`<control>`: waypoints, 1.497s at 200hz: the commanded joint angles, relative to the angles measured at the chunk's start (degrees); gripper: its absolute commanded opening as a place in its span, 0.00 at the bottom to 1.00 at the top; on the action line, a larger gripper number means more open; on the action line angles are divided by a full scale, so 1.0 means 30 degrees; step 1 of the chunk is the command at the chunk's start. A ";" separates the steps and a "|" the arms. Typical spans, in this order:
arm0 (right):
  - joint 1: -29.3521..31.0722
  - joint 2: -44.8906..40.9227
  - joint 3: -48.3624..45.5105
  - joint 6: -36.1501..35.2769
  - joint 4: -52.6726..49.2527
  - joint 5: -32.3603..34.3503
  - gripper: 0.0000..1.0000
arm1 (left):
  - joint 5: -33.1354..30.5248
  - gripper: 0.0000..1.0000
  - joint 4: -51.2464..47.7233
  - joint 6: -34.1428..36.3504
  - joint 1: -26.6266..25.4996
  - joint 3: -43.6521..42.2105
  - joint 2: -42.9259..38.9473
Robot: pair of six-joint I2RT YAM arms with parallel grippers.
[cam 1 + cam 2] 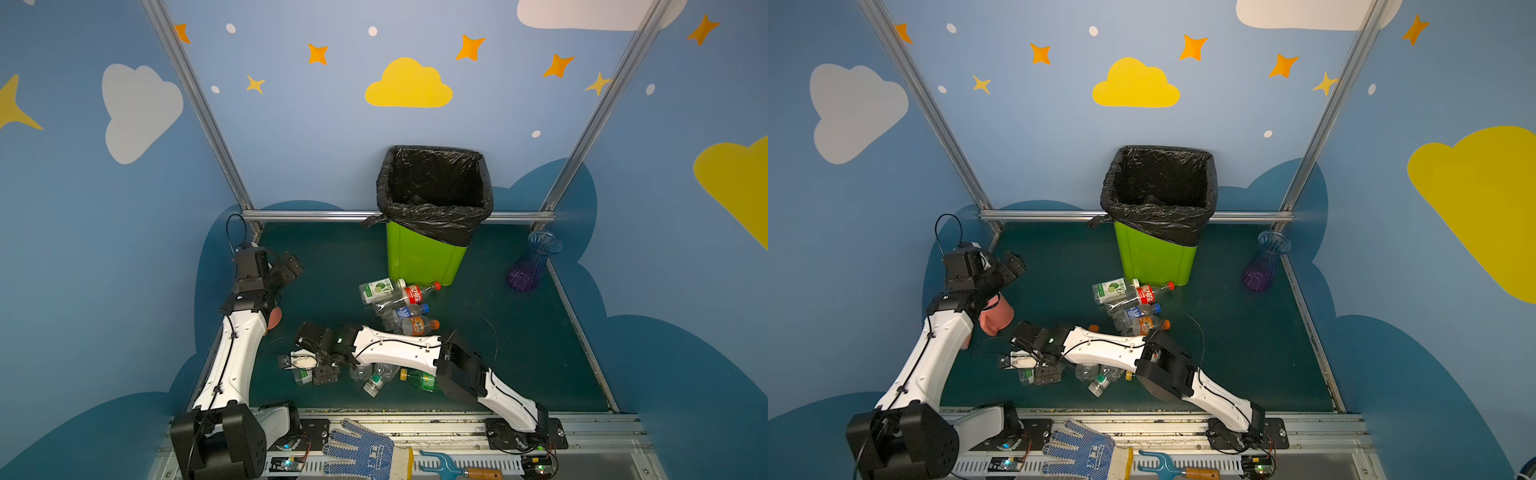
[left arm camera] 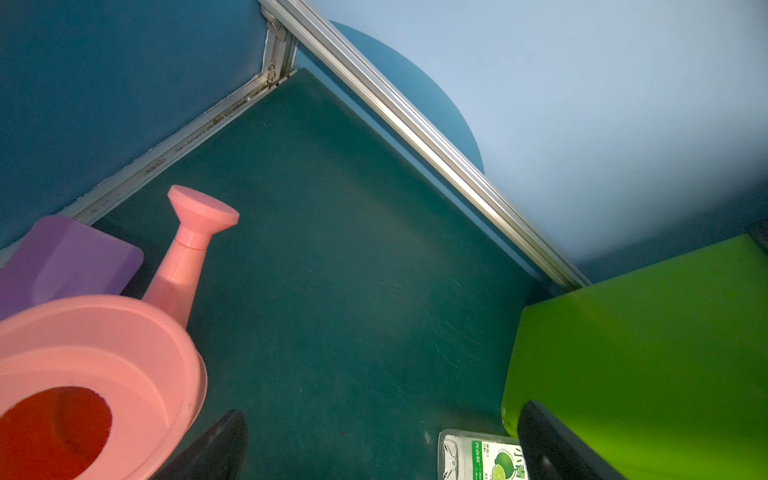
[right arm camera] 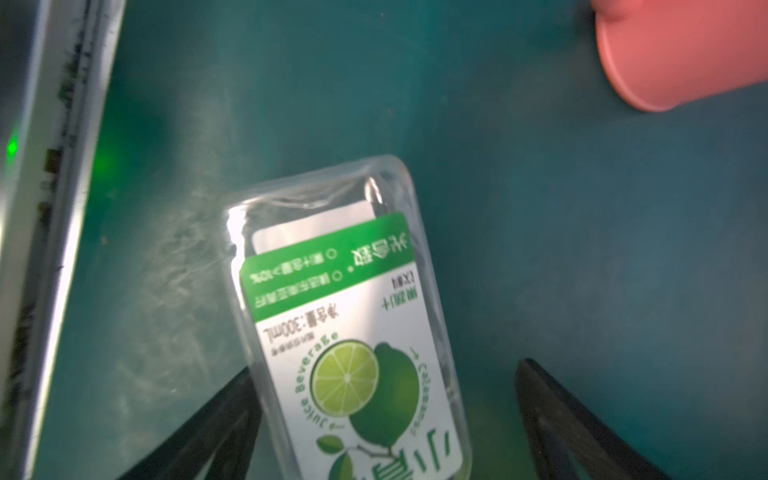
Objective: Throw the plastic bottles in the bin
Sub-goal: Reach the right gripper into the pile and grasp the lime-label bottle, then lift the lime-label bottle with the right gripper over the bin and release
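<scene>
Picking-up step: the right gripper (image 3: 386,374) hangs low at eight o'clock, jaws apart astride the lime bottle (image 3: 345,324), seemingly not yet pinching. Next: close, lift, carry to the bin (image 1: 419,257) at twelve. Up at ten, the left gripper (image 1: 286,266) is spread, empty.

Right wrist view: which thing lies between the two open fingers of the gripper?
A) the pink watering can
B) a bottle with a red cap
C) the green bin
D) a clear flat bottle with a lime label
D: the lime-label bottle lies flat between the spread jaws of the right gripper, closer to one jaw than the other and not yet clamped. The pink watering can sits apart from them.
</scene>
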 commanded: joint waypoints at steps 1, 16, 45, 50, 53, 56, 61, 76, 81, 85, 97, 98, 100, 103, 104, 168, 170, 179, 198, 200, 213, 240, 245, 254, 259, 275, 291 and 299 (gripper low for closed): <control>-0.0205 0.0662 0.0908 -0.1375 -0.0836 -0.0889 0.94 | 0.0229 1.00 -0.0271 0.0297 0.0145 0.0131 0.0029; -0.0342 0.1044 0.1374 -0.1572 -0.1300 -0.1439 0.94 | 0.0287 1.00 -0.0323 0.0343 0.0174 0.0145 0.0138; -0.0425 0.2002 0.2632 -0.1863 -0.2216 -0.1940 0.92 | 0.0433 1.00 -0.0341 0.0341 0.0230 0.0189 0.0356; -0.0448 0.2147 0.2906 -0.1808 -0.2370 -0.2029 0.91 | 0.0462 1.00 -0.0358 0.0343 0.0238 0.0199 0.0377; -0.0458 0.2218 0.3052 -0.1770 -0.2458 -0.2094 0.90 | 0.0463 1.00 -0.0367 0.0350 0.0252 0.0213 0.0396; -0.0460 0.2307 0.3199 -0.1722 -0.2520 -0.2124 0.89 | 0.0463 1.00 -0.0383 0.0337 0.0254 0.0218 0.0435; -0.0482 0.2420 0.3405 -0.1660 -0.2630 -0.2209 0.87 | 0.0463 1.00 -0.0372 0.0335 0.0237 0.0219 0.0419; -0.0487 0.2587 0.3685 -0.1474 -0.2714 -0.2420 0.82 | 0.0463 1.00 -0.0427 0.0354 0.0263 0.0248 0.0417; -0.0489 0.2620 0.3727 -0.1468 -0.2720 -0.2476 0.82 | 0.0445 1.00 -0.0439 0.0376 0.0270 0.0233 0.0440; -0.0489 0.2670 0.3763 -0.1440 -0.2722 -0.2491 0.82 | 0.0435 1.00 -0.0453 0.0408 0.0263 0.0222 0.0439; -0.0488 0.2809 0.3930 -0.1373 -0.2766 -0.2568 0.77 | 0.0397 1.00 -0.0501 0.0419 0.0263 0.0217 0.0453; -0.0489 0.2817 0.3960 -0.1376 -0.2773 -0.2574 0.76 | 0.0401 1.00 -0.0502 0.0415 0.0263 0.0218 0.0449; -0.0482 0.2839 0.4004 -0.1342 -0.2779 -0.2594 0.75 | 0.0404 1.00 -0.0510 0.0433 0.0277 0.0219 0.0446; -0.0488 0.2846 0.4058 -0.1309 -0.2773 -0.2622 0.73 | 0.0405 1.00 -0.0525 0.0431 0.0290 0.0219 0.0449; -0.0474 0.2851 0.4053 -0.1301 -0.2791 -0.2631 0.73 | 0.0405 1.00 -0.0529 0.0421 0.0291 0.0219 0.0447; -0.0736 0.2460 0.4308 -0.0404 -0.2780 -0.2928 0.58 | 0.0375 1.00 -0.0516 0.0377 0.0383 0.0218 0.0621; -0.0749 0.2449 0.4311 -0.0374 -0.2780 -0.2975 0.58 | 0.0361 1.00 -0.0521 0.0373 0.0381 0.0219 0.0613; -0.0837 0.2404 0.4302 -0.0355 -0.2811 -0.3185 0.58 | 0.0370 1.00 -0.0517 0.0362 0.0380 0.0209 0.0631; -0.0927 0.2313 0.4299 -0.0254 -0.2972 -0.3127 0.52 | 0.0369 1.00 -0.0579 0.0375 0.0409 0.0219 0.0591; -0.0943 0.2280 0.4309 -0.0242 -0.3019 -0.3135 0.52 | 0.0352 1.00 -0.0573 0.0357 0.0409 0.0219 0.0613; -0.1080 0.2089 0.4233 -0.0097 -0.3296 -0.3094 0.52 | 0.0346 1.00 -0.0545 0.0364 0.0439 0.0190 0.0606; -0.1466 0.1303 0.3591 0.0176 -0.3198 -0.2905 0.52 | 0.0405 1.00 -0.0502 0.0288 0.0499 0.0160 0.0674; -0.1545 0.1141 0.3528 0.0313 -0.3161 -0.2850 0.51 | 0.0431 1.00 -0.0488 0.0277 0.0525 0.0160 0.0681; -0.1711 0.0841 0.3423 0.0568 -0.3039 -0.2800 0.50 | 0.0408 1.00 -0.0464 0.0262 0.0556 0.0189 0.0653; -0.1777 0.0673 0.3361 0.0738 -0.2989 -0.2794 0.50 | 0.0404 1.00 -0.0460 0.0235 0.0600 0.0189 0.0643; -0.2114 -0.0021 0.3158 0.1295 -0.2706 -0.2996 0.49 | 0.0432 1.00 -0.0387 0.0208 0.0792 0.0190 0.0540; -0.2375 -0.0993 0.2516 0.1704 -0.1983 -0.3107 0.48 | 0.0518 1.00 -0.0374 0.0107 0.1128 0.0186 0.0445; -0.2517 -0.1588 0.2052 0.1833 -0.1519 -0.3076 0.48 | 0.0536 1.00 -0.0378 0.0031 0.1314 0.0163 0.0388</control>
